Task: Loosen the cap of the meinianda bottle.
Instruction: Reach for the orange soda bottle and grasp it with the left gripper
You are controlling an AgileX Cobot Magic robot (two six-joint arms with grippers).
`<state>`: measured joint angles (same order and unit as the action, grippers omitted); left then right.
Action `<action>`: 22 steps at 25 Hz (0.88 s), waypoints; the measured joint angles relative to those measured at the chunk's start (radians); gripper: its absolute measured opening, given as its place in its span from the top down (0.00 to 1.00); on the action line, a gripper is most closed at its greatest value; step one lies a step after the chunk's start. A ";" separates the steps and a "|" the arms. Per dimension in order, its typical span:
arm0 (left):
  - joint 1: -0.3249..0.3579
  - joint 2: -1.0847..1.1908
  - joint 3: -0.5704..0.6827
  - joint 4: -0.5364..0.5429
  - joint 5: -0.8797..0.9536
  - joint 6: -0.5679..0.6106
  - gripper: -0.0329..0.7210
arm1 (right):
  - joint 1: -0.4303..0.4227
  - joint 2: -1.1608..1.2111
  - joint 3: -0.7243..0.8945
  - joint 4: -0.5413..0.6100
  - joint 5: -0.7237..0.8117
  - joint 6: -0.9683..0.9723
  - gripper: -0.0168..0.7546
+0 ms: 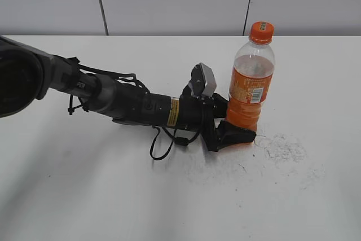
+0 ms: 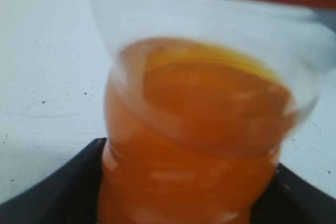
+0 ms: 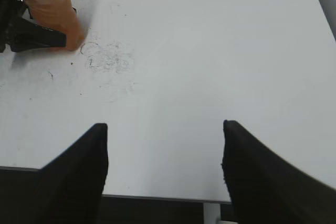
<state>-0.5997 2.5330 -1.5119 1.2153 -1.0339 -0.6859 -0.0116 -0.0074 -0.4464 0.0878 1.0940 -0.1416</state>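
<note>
A wide white counter (image 1: 84,196) fills the scene, with a patch of grey scuff marks (image 1: 285,148) toward the right side. Across it from the left reaches the left arm (image 1: 130,105), black and lying low, almost level with the surface. Its left claw (image 1: 237,131) is pinching the ridged lower body of the meinianda bottle (image 1: 251,83), one dark finger on each side just above the base. This low grip appears meant to brace the bottle so it cannot spin or tip when the top is twisted. The bottle stands upright right of centre, just left of the scuffs, holding orange drink only in its lower part. The left wrist view shows the orange body very close and blurred. The right claw (image 3: 165,169) is spread wide with nothing between its fingers, hovering over the counter's near edge, well apart from the bottle. The cap (image 1: 261,32), small and orange, sits on the neck, untouched; loosening seems not yet begun.
</note>
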 joint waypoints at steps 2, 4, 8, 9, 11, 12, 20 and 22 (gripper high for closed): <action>0.000 0.000 0.000 0.000 0.000 0.000 0.21 | 0.000 0.036 -0.010 0.026 -0.023 0.021 0.32; -0.001 0.000 0.000 0.000 0.000 0.000 0.21 | 0.000 0.093 -0.018 0.067 -0.075 0.032 0.32; -0.001 0.000 0.000 0.000 0.000 0.000 0.21 | 0.000 0.315 -0.051 0.247 -0.252 0.035 0.32; -0.001 0.000 0.000 0.000 0.000 0.000 0.21 | 0.000 0.360 -0.061 0.291 -0.276 0.027 0.32; -0.001 0.000 -0.001 0.000 0.000 0.000 0.21 | 0.000 0.465 -0.095 0.396 -0.312 -0.026 0.32; -0.001 0.000 -0.001 0.000 0.000 0.000 0.21 | 0.000 0.508 -0.114 0.437 -0.319 -0.053 0.32; -0.001 0.000 -0.001 0.000 0.001 0.000 0.21 | 0.000 0.935 -0.391 0.639 -0.221 -0.203 0.32; -0.001 0.000 -0.001 0.000 0.000 0.000 0.21 | 0.001 1.039 -0.487 0.642 -0.159 -0.204 0.32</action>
<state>-0.6004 2.5330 -1.5129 1.2153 -1.0338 -0.6859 -0.0103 1.0313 -0.9330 0.7293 0.9349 -0.3454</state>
